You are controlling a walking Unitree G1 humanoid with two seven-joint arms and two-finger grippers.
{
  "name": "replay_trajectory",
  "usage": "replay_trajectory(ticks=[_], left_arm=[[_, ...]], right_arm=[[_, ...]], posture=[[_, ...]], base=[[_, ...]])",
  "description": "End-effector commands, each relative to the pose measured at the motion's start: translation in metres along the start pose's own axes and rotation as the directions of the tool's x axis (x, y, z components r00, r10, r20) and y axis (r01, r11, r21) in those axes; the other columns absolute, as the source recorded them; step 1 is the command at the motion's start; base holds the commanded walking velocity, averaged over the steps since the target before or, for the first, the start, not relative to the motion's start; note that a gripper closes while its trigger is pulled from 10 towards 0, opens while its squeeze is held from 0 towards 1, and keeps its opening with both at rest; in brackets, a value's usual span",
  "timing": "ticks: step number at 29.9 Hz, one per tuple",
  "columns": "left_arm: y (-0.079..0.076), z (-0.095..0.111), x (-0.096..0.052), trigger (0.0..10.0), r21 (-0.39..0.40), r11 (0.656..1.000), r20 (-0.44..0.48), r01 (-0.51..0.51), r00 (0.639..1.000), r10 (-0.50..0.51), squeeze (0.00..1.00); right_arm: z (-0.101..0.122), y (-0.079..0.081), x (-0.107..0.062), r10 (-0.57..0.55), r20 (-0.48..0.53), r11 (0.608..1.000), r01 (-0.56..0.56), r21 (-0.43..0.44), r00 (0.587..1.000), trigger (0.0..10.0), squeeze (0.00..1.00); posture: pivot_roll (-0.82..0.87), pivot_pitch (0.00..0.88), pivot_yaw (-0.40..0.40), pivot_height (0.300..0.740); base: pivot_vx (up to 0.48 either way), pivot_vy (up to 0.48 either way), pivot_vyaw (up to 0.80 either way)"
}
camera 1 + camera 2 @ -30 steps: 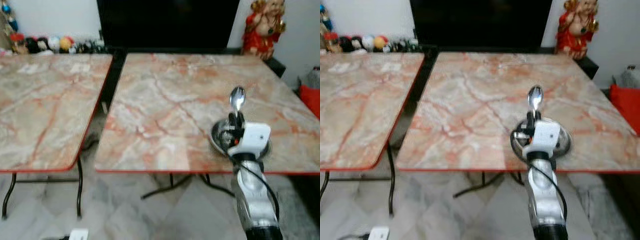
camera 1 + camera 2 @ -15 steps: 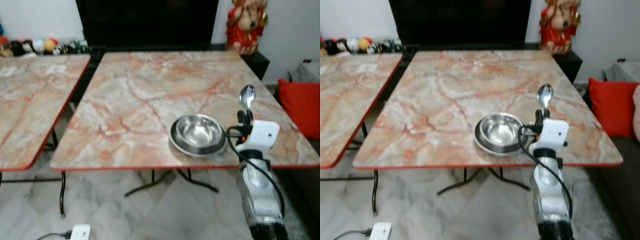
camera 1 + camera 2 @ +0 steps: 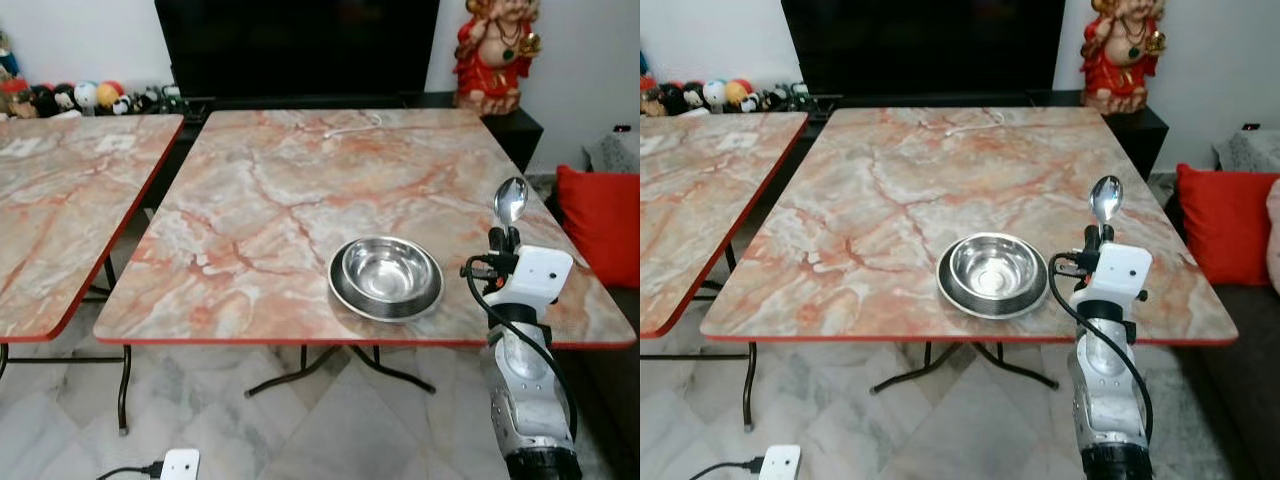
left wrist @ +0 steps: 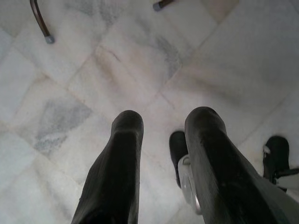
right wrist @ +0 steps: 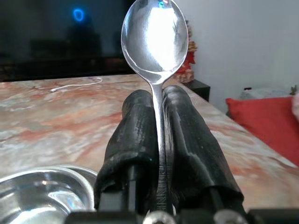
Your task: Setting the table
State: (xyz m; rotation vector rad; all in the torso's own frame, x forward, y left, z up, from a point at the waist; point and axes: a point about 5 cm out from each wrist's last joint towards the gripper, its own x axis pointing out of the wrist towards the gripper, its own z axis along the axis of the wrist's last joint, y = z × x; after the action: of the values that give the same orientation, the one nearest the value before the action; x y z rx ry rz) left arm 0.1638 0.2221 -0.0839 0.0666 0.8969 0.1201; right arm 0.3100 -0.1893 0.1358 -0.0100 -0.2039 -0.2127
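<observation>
Marble-patterned table [image 3: 300, 200] with red edge, steel bowl [image 3: 386, 268] nested on a steel plate [image 3: 350, 298] near its front edge, right gripper [image 3: 503, 240] beside them clamping an upright spoon [image 3: 510, 201], second table [image 3: 60, 200] left, red cushion [image 3: 600, 220] right

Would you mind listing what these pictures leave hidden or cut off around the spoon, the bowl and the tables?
- Spoon handle: partly hidden between the right gripper fingers in the eye views.
- Steel bowl: its left side is cut off by the right wrist view's edge.
- Second table: cut by the left edge of the eye views.
- Left gripper: hangs over floor; its arm is out of frame.
</observation>
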Motion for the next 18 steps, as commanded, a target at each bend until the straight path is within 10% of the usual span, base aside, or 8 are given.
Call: replay_trajectory(ticks=[1,18], left_arm=[[0.012,0.001,-0.001,10.0,-0.009,1.0,0.005,-0.02,1.0,0.02,0.0],[0.014,0.003,0.0,10.0,-0.014,1.0,0.001,-0.026,1.0,0.026,0.0]], right_arm=[[0.004,0.003,0.004,0.008,0.007,1.0,-0.008,0.001,1.0,10.0,0.0],[0.009,-0.001,0.014,-0.022,-0.006,1.0,0.022,0.006,1.0,10.0,0.0]], posture=[[-0.08,0.0,0.013,0.74],[-0.08,0.0,0.015,0.74]], base=[[0.307,0.0,0.0],[0.066,0.0,0.0]])
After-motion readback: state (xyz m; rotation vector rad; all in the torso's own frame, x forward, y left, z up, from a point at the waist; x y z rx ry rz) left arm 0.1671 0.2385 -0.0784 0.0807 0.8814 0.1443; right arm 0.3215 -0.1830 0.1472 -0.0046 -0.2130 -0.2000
